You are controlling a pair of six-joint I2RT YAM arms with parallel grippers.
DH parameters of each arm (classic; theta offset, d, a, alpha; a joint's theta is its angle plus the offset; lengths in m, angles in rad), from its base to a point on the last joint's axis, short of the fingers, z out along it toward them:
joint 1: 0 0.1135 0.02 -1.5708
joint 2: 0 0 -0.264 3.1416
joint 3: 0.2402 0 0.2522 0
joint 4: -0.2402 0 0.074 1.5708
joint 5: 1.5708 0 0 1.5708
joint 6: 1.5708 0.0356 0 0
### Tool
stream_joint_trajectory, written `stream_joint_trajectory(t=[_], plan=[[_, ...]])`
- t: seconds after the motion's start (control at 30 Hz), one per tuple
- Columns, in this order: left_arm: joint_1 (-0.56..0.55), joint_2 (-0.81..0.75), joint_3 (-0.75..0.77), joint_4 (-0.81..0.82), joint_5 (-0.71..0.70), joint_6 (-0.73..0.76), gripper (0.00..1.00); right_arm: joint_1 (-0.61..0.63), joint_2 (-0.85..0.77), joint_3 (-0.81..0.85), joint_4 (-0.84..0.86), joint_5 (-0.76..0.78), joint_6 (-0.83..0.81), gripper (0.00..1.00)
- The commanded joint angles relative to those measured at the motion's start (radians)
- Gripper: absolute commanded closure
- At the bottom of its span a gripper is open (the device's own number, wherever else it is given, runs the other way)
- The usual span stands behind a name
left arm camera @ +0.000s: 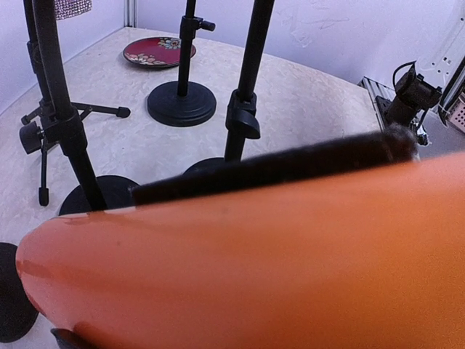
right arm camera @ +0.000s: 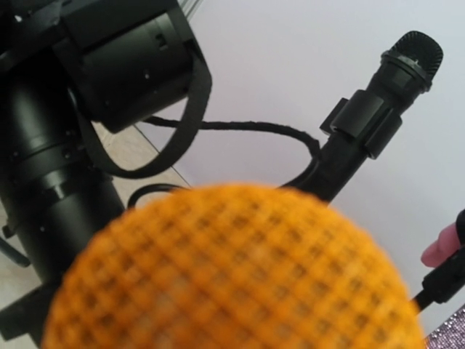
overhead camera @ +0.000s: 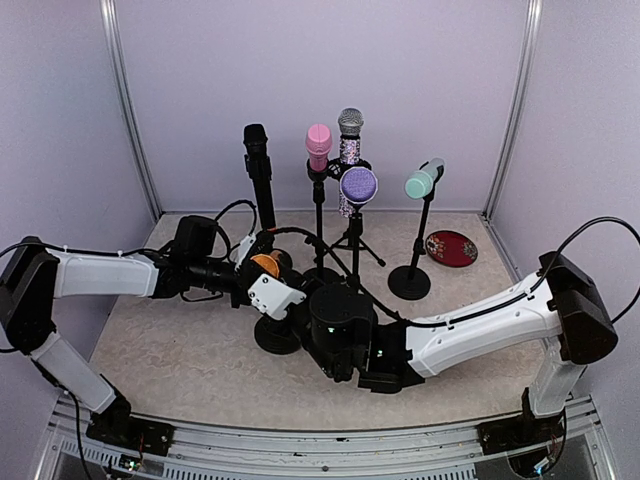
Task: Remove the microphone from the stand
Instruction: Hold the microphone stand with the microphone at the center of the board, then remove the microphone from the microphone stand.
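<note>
No legible txt, labels or nos. seen in any view.

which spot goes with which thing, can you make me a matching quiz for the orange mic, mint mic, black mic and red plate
1 orange microphone
2 mint microphone
3 black microphone
4 red plate

a lying flat, back right
b tilted, on the rightmost stand
c upright, back left
d low, centre front

Pairs: 1-d, 2-b, 3-c, 4-a
</note>
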Motion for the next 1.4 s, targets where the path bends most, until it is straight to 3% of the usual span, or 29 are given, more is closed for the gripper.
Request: stream_joint_trajectory(t=[0.0,0.1,0.13,0.2,0.23,0.33,0.8,1.1,1.2,1.37], plan=[[0.057,0.034,-0.029,-0.048,-0.196,-0.078,1.00,0.111,-0.120,0.060,0.215,-0.099,0.001,1.00],[0.054,0.017,-0.049,-0.027,-0.177,-0.077,1.00,0.096,-0.102,0.059,0.205,-0.094,-0.004,0.96],[0.053,0.013,-0.050,-0.024,-0.170,-0.072,1.00,0.087,-0.099,0.050,0.195,-0.098,0.007,0.79],[0.046,0.008,-0.044,-0.032,-0.165,-0.072,1.00,0.063,-0.099,0.035,0.154,-0.133,0.055,0.35],[0.045,0.005,-0.039,-0.043,-0.163,-0.072,1.00,0.048,-0.096,0.035,0.123,-0.149,0.084,0.24],[0.039,-0.004,-0.029,-0.090,-0.166,-0.061,1.00,0.020,-0.079,0.046,0.067,-0.178,0.113,0.16],[0.043,-0.029,-0.043,-0.124,-0.138,-0.055,1.00,-0.050,0.009,0.085,0.005,-0.201,0.130,0.24],[0.044,-0.022,-0.031,-0.162,-0.135,-0.056,1.00,-0.069,0.076,0.127,-0.056,-0.205,0.176,0.39],[0.042,-0.028,-0.034,-0.169,-0.135,-0.054,1.00,-0.077,0.087,0.136,-0.062,-0.202,0.185,0.49],[0.039,-0.036,-0.043,-0.184,-0.137,-0.049,1.00,-0.079,0.100,0.177,-0.053,-0.204,0.162,0.82]])
